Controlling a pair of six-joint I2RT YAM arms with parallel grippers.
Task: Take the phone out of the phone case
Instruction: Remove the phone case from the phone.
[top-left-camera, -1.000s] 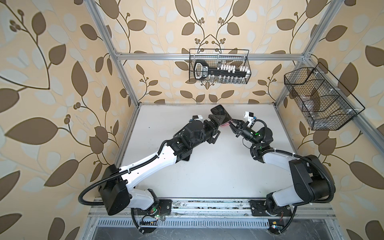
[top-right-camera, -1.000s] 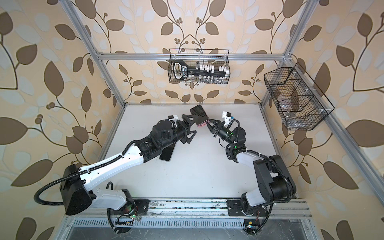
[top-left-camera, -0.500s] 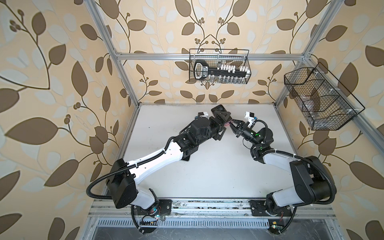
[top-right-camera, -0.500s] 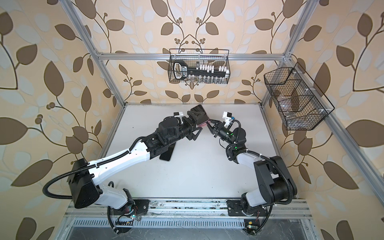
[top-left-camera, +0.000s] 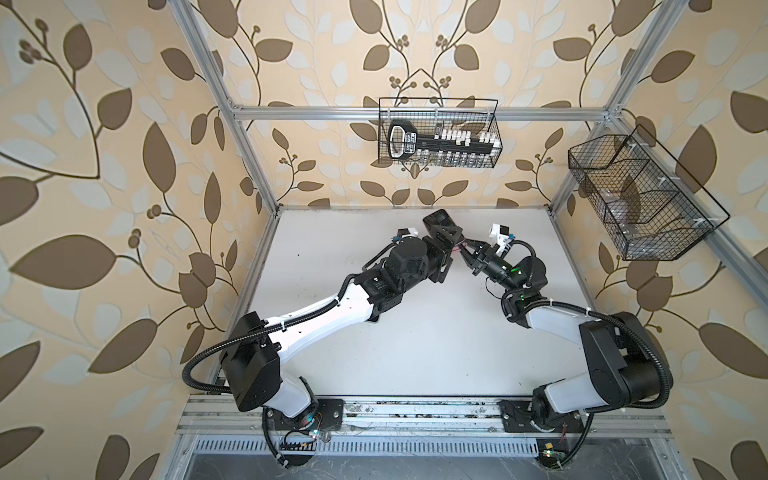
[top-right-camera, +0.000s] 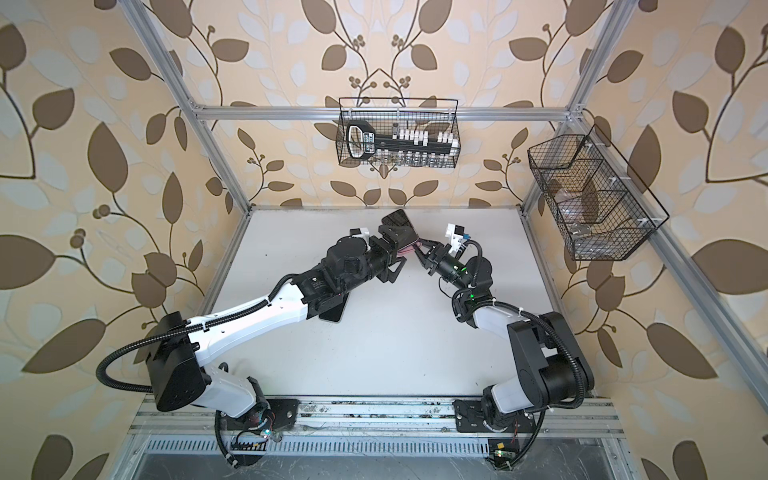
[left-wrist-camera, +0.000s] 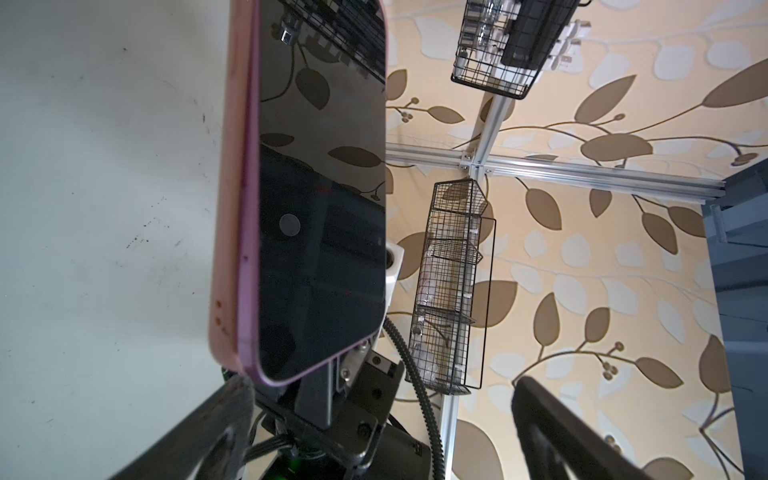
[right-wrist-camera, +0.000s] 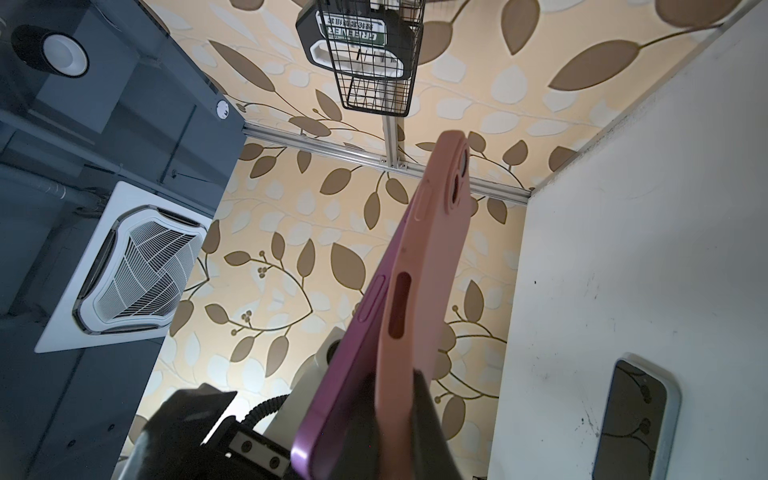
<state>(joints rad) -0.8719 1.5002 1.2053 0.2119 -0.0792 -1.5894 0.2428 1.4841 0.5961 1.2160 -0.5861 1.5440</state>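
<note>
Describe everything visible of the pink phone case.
The phone case is salmon-pink, soft-looking, with a raised camera cutout, moulded button bumps and an oblong side slot. It is held tilted in the air above the table, the right gripper shut on the end opposite the cutout. The purple phone sits partly in it, one edge lifting out near the grip.

Above the table (top-left-camera: 415, 332), phone (left-wrist-camera: 320, 187) sits partly in case (left-wrist-camera: 232, 208).

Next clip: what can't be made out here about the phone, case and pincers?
- Right wrist view: blurred fingers hide whether the right pincer clamps the case alone or the phone too.
- Left wrist view: the frame edge cuts off the open left pincer.
- Top view: the left arm covers most of a second phone.
</note>
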